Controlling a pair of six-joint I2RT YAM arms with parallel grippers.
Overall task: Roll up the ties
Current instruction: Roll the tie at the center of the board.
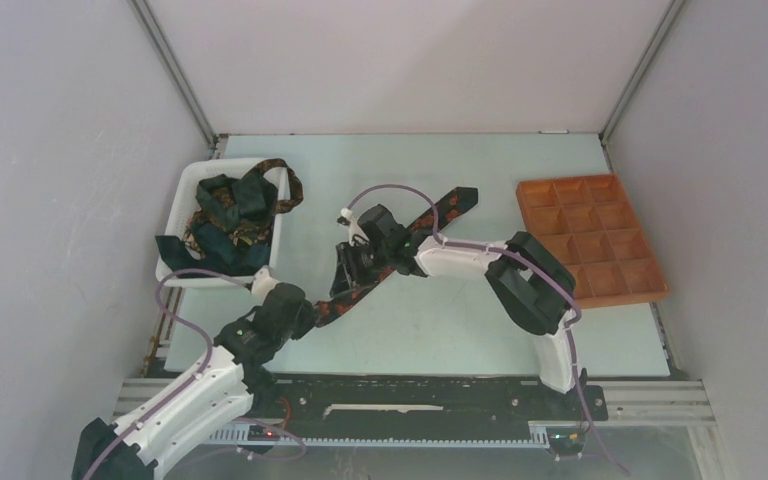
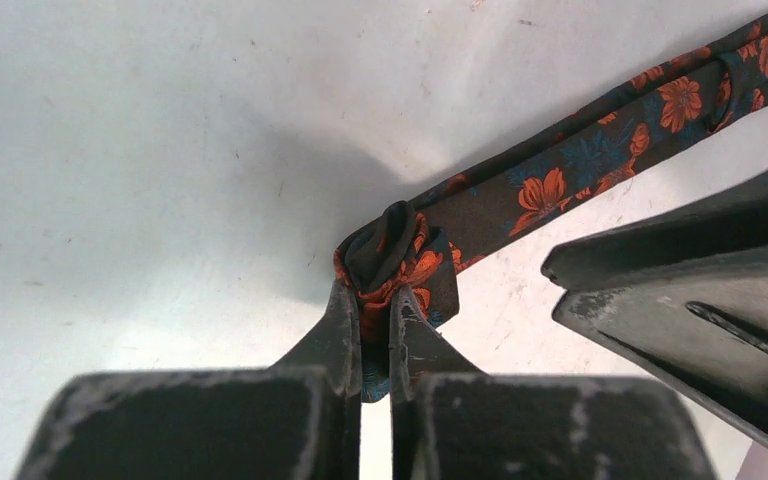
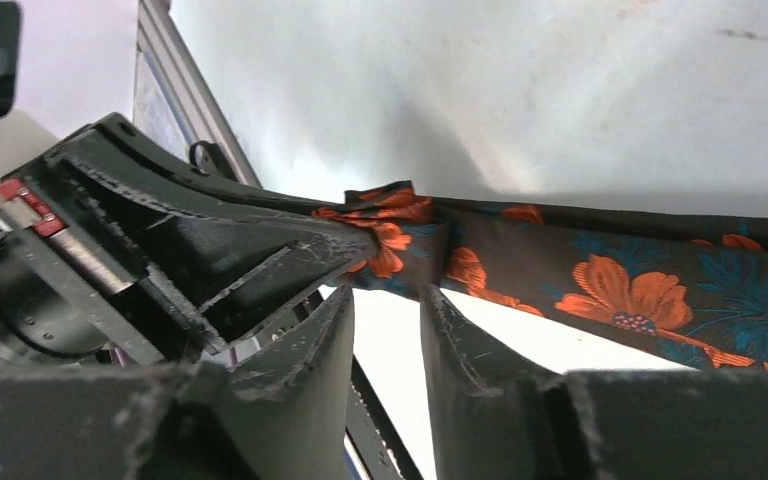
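Tie (image 1: 452,204) lies diag. across worktop (image 1: 440,320): wide pointed end far, narrow end near L arm.
L fingers (image 2: 338,322) pressed together on narrow end, pinching a small crumpled first curl (image 2: 390,262).
R fingers (image 3: 460,345) mostly closed, tie's edge between them, tips just beside that curl.
More ties (image 1: 225,205) heaped in white bin (image 1: 222,163).
Handling (est.): light, limp, prob. slick weave; curl likely springs loose if unpinned.
Best hold: across full width at the curl, not one edge. Keep strip taut while winding.
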